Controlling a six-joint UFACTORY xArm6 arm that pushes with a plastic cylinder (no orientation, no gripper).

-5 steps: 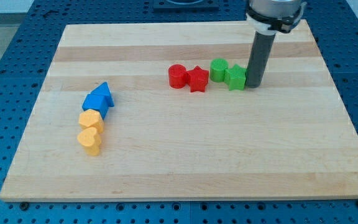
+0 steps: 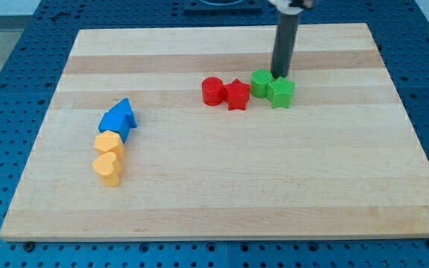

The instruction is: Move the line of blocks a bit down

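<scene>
Camera view: wooden board (image 2: pixel 222 186) on a blue perforated table (image 2: pixel 6 89); line of four blocks sits in the board's upper middle, running roughly 9 to 3 o'clock: red cylinder (image 2: pixel 213 91) at the view's left end, red star (image 2: pixel 237 94) touching it at its 3 o'clock, then green cylinder (image 2: pixel 261 83) slightly toward 1 o'clock of the star, then green star (image 2: pixel 280 91) at the view's right end, touching the green cylinder; dark rod comes down from the view's top, my tip (image 2: pixel 279 75) lands just at 12 o'clock of the green star and at about 2 o'clock of the green cylinder, right beside both, contact cannot be told; no jaws on this arm, just the plain rod, it has hold of nothing; second cluster well apart at the view's left, at roughly 8 o'clock of the line: blue triangle (image 2: pixel 126 112) on top, another blue block (image 2: pixel 113 123) touching it at 7 o'clock, shape unclear; yellow block (image 2: pixel 108 143) below that, yellow heart (image 2: pixel 108 168) at the bottom, all four touching in a curved column.
</scene>
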